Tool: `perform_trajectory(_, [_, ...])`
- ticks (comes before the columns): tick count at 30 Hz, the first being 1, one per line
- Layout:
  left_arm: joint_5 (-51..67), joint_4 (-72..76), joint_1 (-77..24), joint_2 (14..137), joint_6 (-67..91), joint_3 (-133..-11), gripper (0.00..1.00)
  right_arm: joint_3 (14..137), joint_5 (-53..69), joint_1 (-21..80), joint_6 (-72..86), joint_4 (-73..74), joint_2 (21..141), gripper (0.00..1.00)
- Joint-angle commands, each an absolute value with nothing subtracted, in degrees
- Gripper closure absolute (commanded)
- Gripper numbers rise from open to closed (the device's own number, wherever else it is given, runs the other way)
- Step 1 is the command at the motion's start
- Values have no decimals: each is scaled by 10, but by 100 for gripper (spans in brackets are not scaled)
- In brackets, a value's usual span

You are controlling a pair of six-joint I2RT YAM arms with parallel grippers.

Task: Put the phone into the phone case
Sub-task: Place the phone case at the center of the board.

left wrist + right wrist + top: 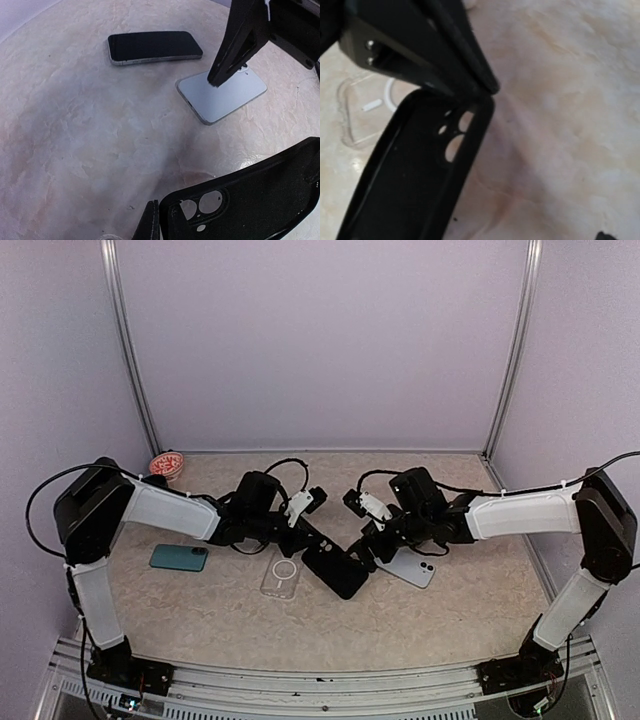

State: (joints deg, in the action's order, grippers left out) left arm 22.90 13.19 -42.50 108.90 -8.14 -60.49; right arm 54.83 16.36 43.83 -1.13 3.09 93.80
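Note:
My left gripper (316, 540) is shut on the camera-hole corner of a black phone case (337, 571) and holds it tilted, low over the table. The case fills the bottom right of the left wrist view (250, 200) and the left of the right wrist view (410, 175). A silver phone (411, 567) lies back-up to its right. My right gripper (368, 546) hangs open over that phone's near edge, one finger (234, 47) held clear of the phone (225, 92). A black phone (155, 46) lies screen-up beyond it.
A clear case (282, 577) lies just left of the black case and also shows in the right wrist view (360, 107). A teal phone (180, 558) lies at the left. A small red-and-white object (167, 466) sits at the back left corner.

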Motion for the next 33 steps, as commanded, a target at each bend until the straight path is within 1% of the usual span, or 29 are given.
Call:
perform_trajectory(1, [213,94,-427,1095,-6,-612,95,563,127,420,6,47,910,0])
perform_trajectory(12, [166,32,-442,1138,34,-675,91,569,42,355,41,65,888,1])
perform_trajectory(18, [151,6,-452,1172,24,-711,90,582,50,292,34,69,918,1])
perform_trajectory(21, [148,3,-454,1183,20,-720,89,585,75,278,11,60,933,1])
perform_trajectory(25, [136,2,-454,1193,12,-726,84,593,106,268,-33,59,955,0])
perform_trajectory(28, [131,2,-453,1197,8,-730,77,601,134,254,-50,60,973,0])
perform_trajectory(32, [124,2,-454,1191,9,-733,65,617,134,236,-71,66,993,1])
perform_trajectory(33, [122,2,-454,1188,9,-732,61,618,132,230,-77,64,997,1])
